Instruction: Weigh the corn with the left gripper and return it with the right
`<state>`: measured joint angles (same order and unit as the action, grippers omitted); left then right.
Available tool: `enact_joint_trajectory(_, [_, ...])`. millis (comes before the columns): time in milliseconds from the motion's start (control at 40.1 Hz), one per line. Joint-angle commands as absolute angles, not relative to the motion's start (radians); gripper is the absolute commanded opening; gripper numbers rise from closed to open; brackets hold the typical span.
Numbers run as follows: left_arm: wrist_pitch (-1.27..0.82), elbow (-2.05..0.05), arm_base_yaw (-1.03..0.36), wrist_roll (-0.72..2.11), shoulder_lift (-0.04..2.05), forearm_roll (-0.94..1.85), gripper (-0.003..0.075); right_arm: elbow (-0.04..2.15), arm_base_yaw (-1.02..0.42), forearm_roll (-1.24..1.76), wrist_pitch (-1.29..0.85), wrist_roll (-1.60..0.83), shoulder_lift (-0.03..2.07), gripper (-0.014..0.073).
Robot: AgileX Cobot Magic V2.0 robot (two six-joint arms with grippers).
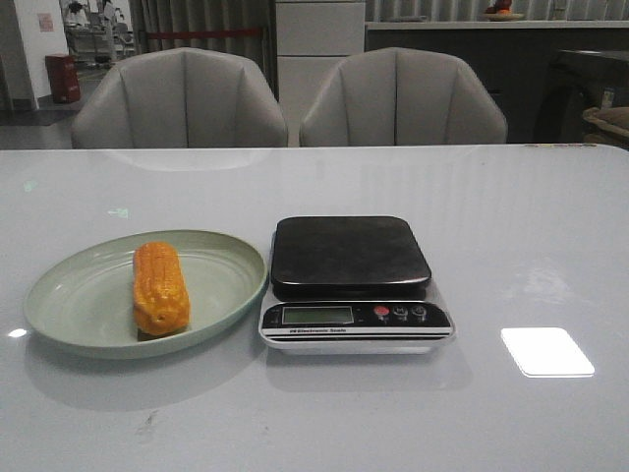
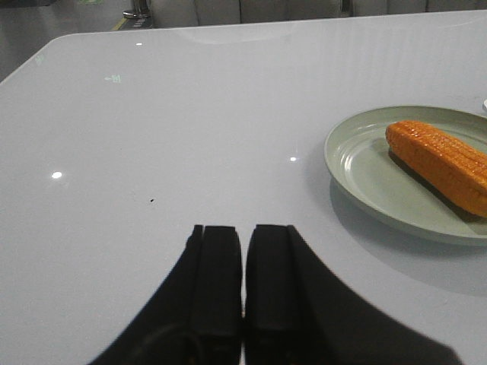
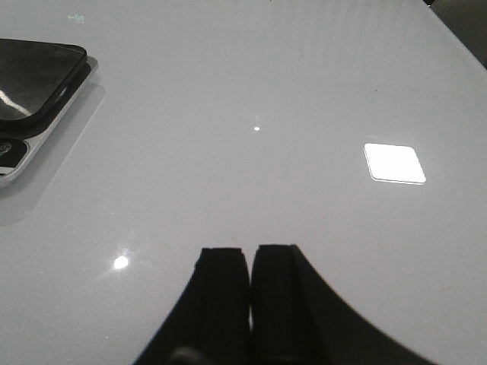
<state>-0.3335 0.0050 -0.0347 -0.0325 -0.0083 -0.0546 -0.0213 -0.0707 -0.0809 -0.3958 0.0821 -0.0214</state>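
- From my station I saw the corn [image 1: 160, 288] lying on its side in a pale green oval plate [image 1: 69, 295], its length running from the near rim toward the far rim, slightly right of the plate's middle.
- The plate sat on the left half of the white worktop [image 1: 511, 226], toward the near edge, and its right rim was just beside the kitchen scale [image 1: 354, 283] — I could not tell whether they touched.
- The scale stood at about the middle of the worktop, its dark platform bare, its display and three buttons facing the near edge.
- The left gripper [image 2: 243, 251] hung over bare worktop near the left edge, well apart from the plate; its jaws were closed to a thin slit and held nothing.
- The right gripper [image 3: 249, 262] hovered over the right half of the worktop — its jaws were likewise pressed nearly together, with nothing between them.
- In the right wrist view a corner of the scale showed off to one side, and a bright square of reflected light [image 3: 394, 163] lay on the surface.
- Two grey chairs [image 1: 177, 98] stood behind the far edge.
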Motion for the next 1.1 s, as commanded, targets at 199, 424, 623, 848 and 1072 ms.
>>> enact_joint_trajectory(199, [-0.254, 0.007, -0.041, -0.031, -0.028, -0.098, 0.0114, -0.031, -0.068, -0.095, -0.341, 0.078, -0.030, 0.0177])
enact_joint_trajectory(424, [-0.143, 0.007, -0.041, -0.031, -0.028, -0.220, 0.0114, -0.031, -0.068, -0.095, -0.341, 0.078, -0.030, 0.0177])
enact_joint_trajectory(623, [0.134, 0.007, -0.041, -0.033, -0.028, -0.166, 0.0114, -0.031, -0.068, -0.095, -0.341, 0.078, -0.030, 0.0177])
enact_joint_trajectory(848, [0.306, 0.005, -0.041, -0.035, -0.028, -0.119, 0.0114, -0.031, -0.068, -0.095, -0.341, 0.078, -0.030, 0.0177])
enact_joint_trajectory(1072, [0.073, -0.189, -0.041, -0.062, 0.034, -0.045, 0.0114, -0.031, -0.068, -0.095, -0.341, 0.078, -0.030, 0.0177])
